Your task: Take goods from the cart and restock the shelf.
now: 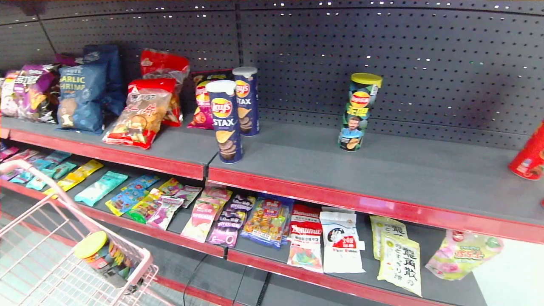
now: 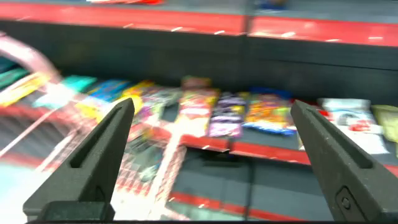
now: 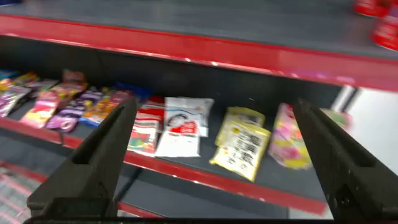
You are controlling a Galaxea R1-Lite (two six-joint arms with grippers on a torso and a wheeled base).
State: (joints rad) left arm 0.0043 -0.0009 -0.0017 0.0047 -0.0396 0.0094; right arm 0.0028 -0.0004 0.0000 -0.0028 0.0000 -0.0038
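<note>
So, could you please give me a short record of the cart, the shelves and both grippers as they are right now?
cart: pink wire, lower left of the head view
cart can: yellow lid, leaning in the cart's corner
upper shelf: snack bags at left, two blue cans, shelf can with yellow lid, red can at the right edge
lower shelf: candy packets lying flat
left gripper: open, empty
right gripper: open, empty

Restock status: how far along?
Done, apparently: a yellow-lidded can stands on the upper shelf. In hand: nothing; the left gripper and right gripper are open and empty. Remaining: a similar can sits in the cart.
</note>
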